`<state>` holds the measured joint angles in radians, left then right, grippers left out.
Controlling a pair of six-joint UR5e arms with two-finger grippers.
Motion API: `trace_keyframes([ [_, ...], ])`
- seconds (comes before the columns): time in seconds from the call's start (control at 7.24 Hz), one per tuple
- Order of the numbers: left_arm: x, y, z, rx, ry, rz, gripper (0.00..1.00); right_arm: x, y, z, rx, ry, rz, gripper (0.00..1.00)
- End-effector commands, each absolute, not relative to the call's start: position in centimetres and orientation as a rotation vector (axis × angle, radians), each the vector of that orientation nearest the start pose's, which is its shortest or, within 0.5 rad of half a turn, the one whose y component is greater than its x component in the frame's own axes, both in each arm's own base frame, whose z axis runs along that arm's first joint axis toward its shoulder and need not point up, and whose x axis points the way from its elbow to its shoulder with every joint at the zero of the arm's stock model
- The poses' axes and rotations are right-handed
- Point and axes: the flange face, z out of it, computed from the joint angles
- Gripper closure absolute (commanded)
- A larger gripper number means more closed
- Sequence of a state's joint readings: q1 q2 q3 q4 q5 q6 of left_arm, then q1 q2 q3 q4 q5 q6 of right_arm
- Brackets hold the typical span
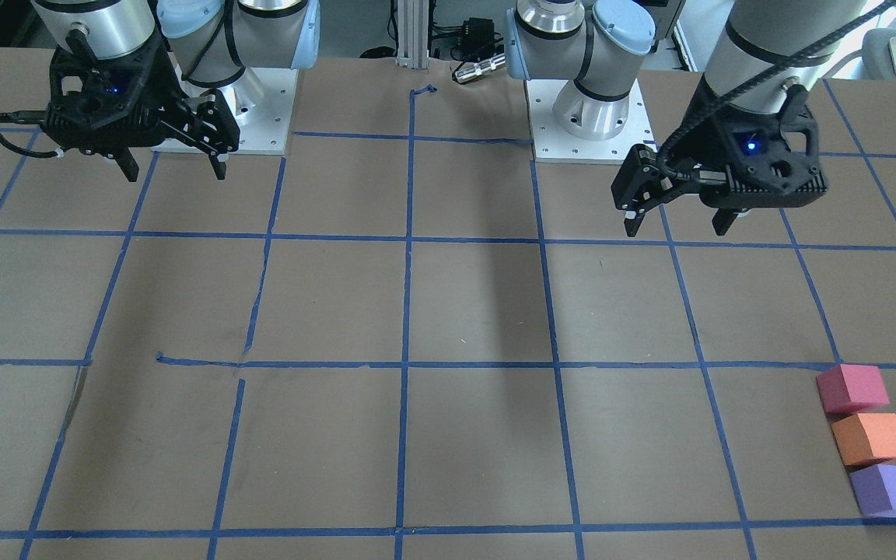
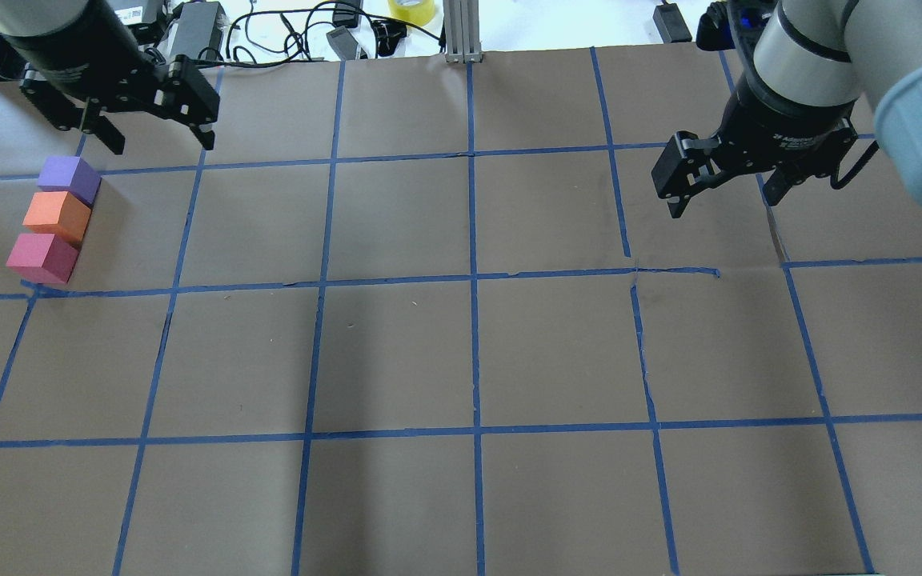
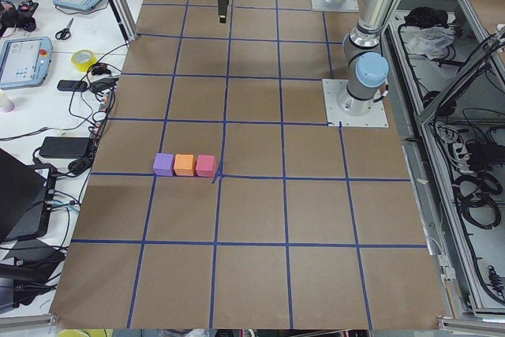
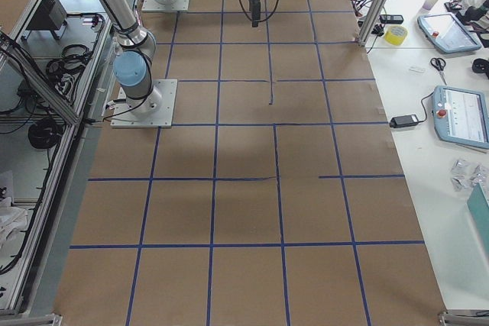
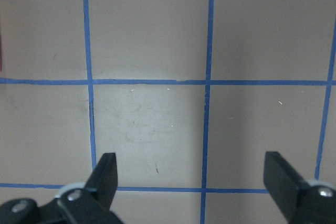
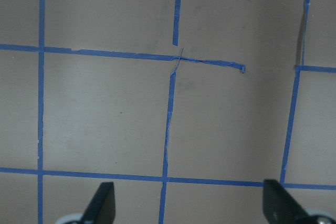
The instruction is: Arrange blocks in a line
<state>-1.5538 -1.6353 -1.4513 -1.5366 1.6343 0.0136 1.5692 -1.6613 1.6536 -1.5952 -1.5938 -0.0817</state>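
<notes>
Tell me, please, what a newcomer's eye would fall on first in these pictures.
Three bright cubes stand out against the brown table: the purple block, the orange block and the pinkish-red block sit in a tight row far out on the robot's left side. Next come the black left gripper and right gripper, both open and empty, hanging above the table, one over each side.

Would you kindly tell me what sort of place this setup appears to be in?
Most likely a robotics lab workcell: the left arm and right arm are bolted to a table papered brown and marked with a blue tape grid, with teach pendants and loose cables alongside.
</notes>
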Motion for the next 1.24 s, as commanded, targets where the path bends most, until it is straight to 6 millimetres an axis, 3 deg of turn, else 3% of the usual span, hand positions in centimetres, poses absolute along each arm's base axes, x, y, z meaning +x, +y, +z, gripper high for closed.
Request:
trace_keyframes([
  [0.0,-13.66,-52.49,51.49,-0.014,3.068,-0.144,0.00,13.03,-45.70,49.26,-0.126,3.163,-0.052,0.00],
  [1.11,-14.37,-52.13,51.46,-0.028,3.117,-0.150,0.00,13.05,-45.71,49.28,-0.128,3.161,-0.054,0.00],
])
